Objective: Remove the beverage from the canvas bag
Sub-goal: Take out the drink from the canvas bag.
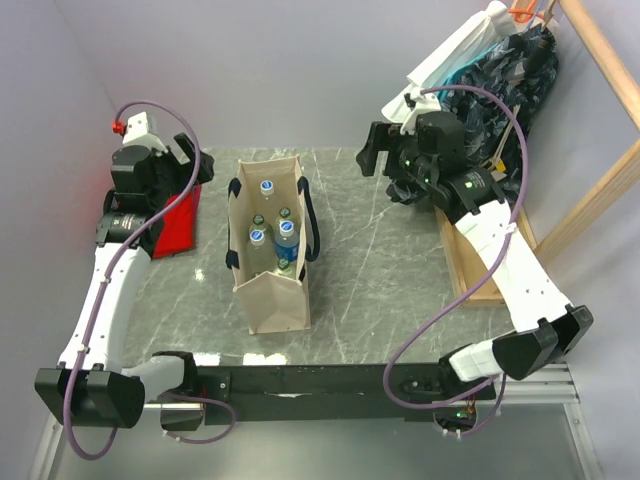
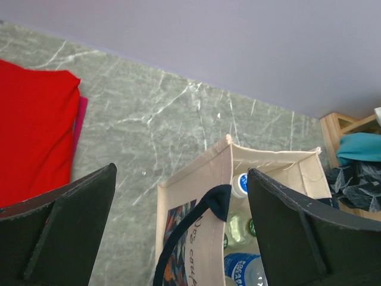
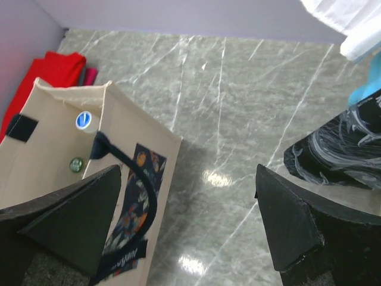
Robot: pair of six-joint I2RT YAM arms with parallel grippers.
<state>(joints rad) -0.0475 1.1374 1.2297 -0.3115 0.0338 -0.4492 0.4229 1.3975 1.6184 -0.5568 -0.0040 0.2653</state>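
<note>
Hovering on both sides of the canvas bag (image 1: 275,300), with nothing taken out of it yet. Looks like the approach step, before any reach into the bag. Finding the bag upright near the middle of the tabletop (image 1: 380,270), its mouth open to the top, with several beverage bottles (image 1: 267,186) standing inside, blue and green caps visible between the two navy handles (image 1: 312,225).

For the next move, probably calls for choosing one arm and one bottle, then bringing the gripper over the open mouth. Needs lining the jaws around a cap or neck, going down between the handles without catching a strap or pushing the soft wall, then closing and lifting straight up. Seems the shorter way with the left arm, being nearer to the bag.

Showing the left gripper (image 1: 195,165) with jaws spread wide, holding nothing and touching nothing, raised just beside the far left corner of the bag, over the edge of the red cloth (image 1: 175,220). Showing the right gripper (image 1: 372,150) spread wide as well, also empty, well apart from the bag on its right side, close to the crumpled black plastic bag at the far corner
</note>
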